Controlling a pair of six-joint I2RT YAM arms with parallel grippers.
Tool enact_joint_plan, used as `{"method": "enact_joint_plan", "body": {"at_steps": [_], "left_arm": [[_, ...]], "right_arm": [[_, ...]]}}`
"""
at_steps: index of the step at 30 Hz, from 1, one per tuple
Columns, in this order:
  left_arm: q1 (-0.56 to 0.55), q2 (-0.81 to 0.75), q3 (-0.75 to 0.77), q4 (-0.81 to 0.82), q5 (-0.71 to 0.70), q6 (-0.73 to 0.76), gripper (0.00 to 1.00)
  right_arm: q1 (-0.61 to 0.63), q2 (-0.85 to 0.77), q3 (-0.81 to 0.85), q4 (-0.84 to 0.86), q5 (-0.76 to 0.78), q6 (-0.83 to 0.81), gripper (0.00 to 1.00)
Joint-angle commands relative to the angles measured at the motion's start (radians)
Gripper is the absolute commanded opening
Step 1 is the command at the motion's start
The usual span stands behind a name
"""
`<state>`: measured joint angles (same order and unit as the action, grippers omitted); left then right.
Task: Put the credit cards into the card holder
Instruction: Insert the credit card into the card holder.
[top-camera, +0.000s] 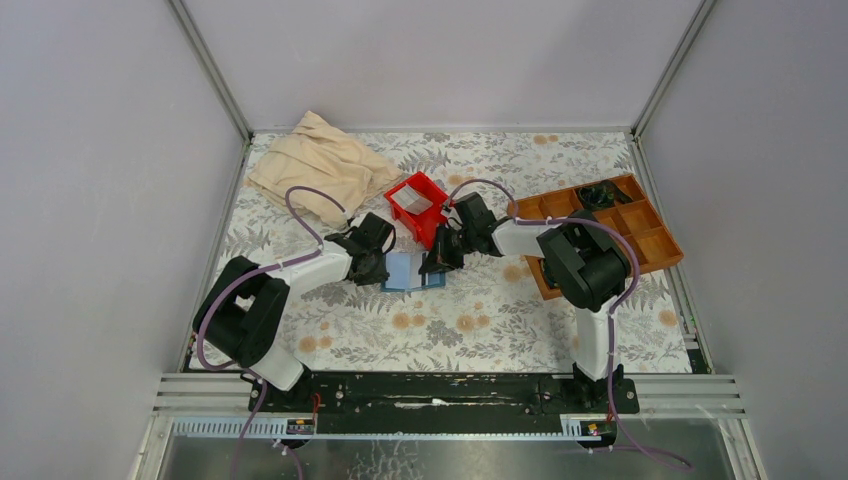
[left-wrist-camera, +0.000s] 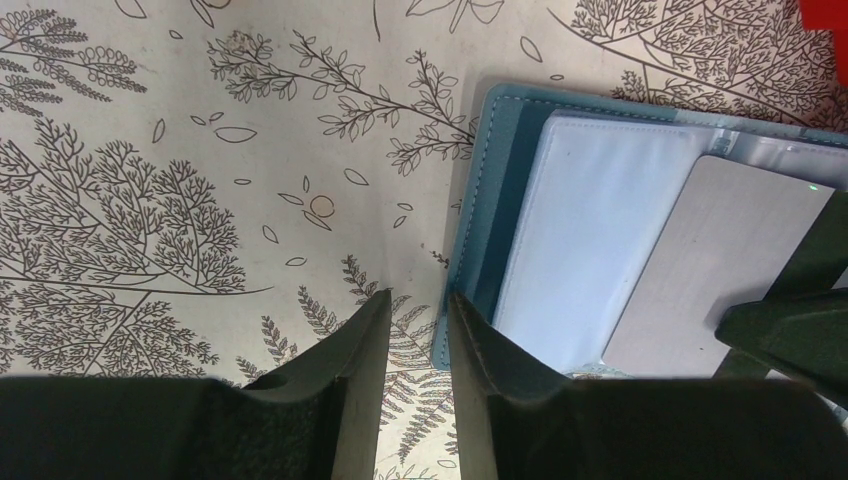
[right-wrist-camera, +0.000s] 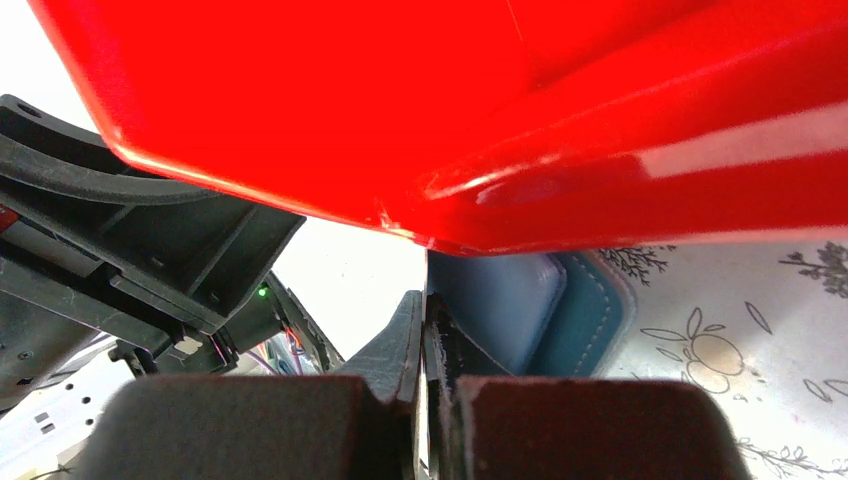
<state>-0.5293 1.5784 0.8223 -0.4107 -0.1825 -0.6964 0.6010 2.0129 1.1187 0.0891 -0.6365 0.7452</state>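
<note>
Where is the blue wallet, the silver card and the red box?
card holder (left-wrist-camera: 478, 210): left wrist view, its teal cover edge.
credit card (left-wrist-camera: 720, 260): left wrist view, its flat face.
red bin (top-camera: 430, 228): top external view, its side wall.

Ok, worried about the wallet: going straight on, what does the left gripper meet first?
Most likely the patterned tablecloth, just beside the wallet; one finger of the left gripper might clip its edge, depth unclear.

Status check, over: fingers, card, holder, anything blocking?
Left fingers open, at card holder's edge. Right fingers shut, over a silver card lying on the open holder. Red bin close above right fingers.
</note>
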Motion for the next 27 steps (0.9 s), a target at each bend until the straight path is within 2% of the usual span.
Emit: {"method": "enact_joint_plan", "body": {"at_steps": [1, 27], "left_arm": [[0.004, 0.074, -0.036, 0.021, 0.002, 0.02, 0.34], [0.005, 0.1, -0.043, 0.024, 0.022, 0.011, 0.33]], "right_arm": [[0.006, 0.033, 0.031, -0.02, -0.009, -0.037, 0.0], [0.031, 0.086, 0.053, -0.066, 0.003, -0.083, 0.0]]}}
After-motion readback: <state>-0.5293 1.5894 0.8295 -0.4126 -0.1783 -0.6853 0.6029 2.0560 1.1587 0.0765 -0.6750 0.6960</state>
